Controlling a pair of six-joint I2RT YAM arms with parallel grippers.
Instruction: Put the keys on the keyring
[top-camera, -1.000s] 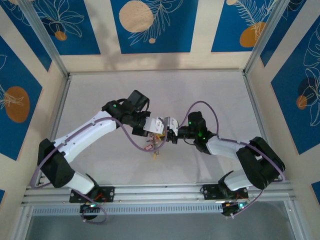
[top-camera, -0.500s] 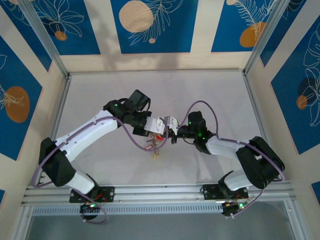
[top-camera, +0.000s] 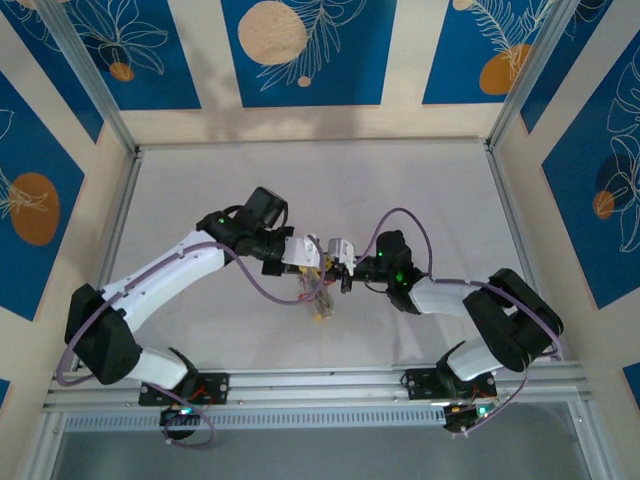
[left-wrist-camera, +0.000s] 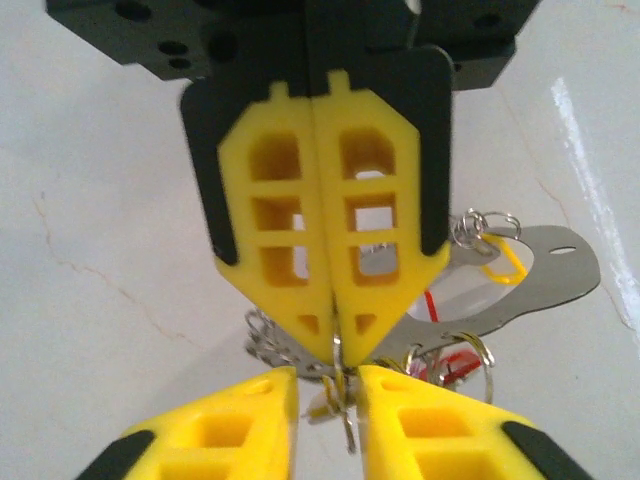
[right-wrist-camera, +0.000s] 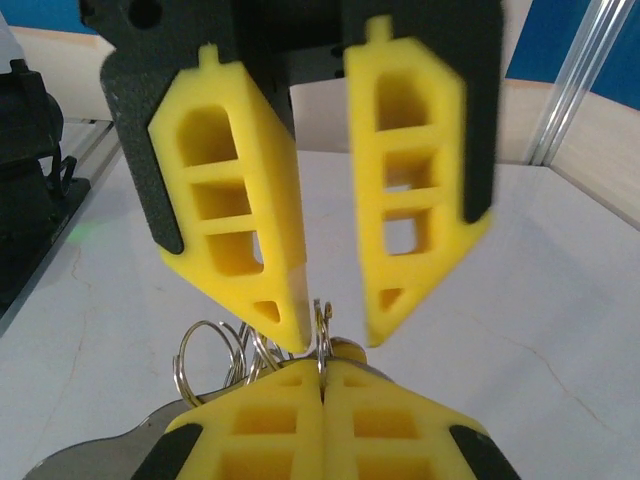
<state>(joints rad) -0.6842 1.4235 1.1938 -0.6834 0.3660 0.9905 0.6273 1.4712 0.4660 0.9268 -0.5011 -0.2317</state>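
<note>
The grippers meet tip to tip above the table's middle. My right gripper (right-wrist-camera: 322, 372) is shut on a thin metal ring (right-wrist-camera: 322, 318) that stands up from its tips. My left gripper (left-wrist-camera: 328, 385) is open, with a narrow gap; its fingers (right-wrist-camera: 270, 270) straddle that ring without clamping it. Behind the right gripper (left-wrist-camera: 335, 352) lies the keyring (left-wrist-camera: 545, 270), a flat grey hoop. It carries small split rings (right-wrist-camera: 205, 350), red tags (left-wrist-camera: 455, 362) and a yellow loop (left-wrist-camera: 500, 265). In the top view the bunch of keys (top-camera: 318, 300) hangs below the left gripper (top-camera: 318, 262) and the right gripper (top-camera: 336, 268).
The pale table (top-camera: 420, 190) is bordered by aluminium rails (top-camera: 510, 200) and blue-patterned walls. The left arm's purple cable (top-camera: 262, 285) loops near the bunch. Both arm bases sit on the near rail (top-camera: 320, 385).
The left arm's wrist and elbow have swung a little to the left and forward. The hanging bunch has shifted slightly right and lower. The grippers stay tip to tip.
</note>
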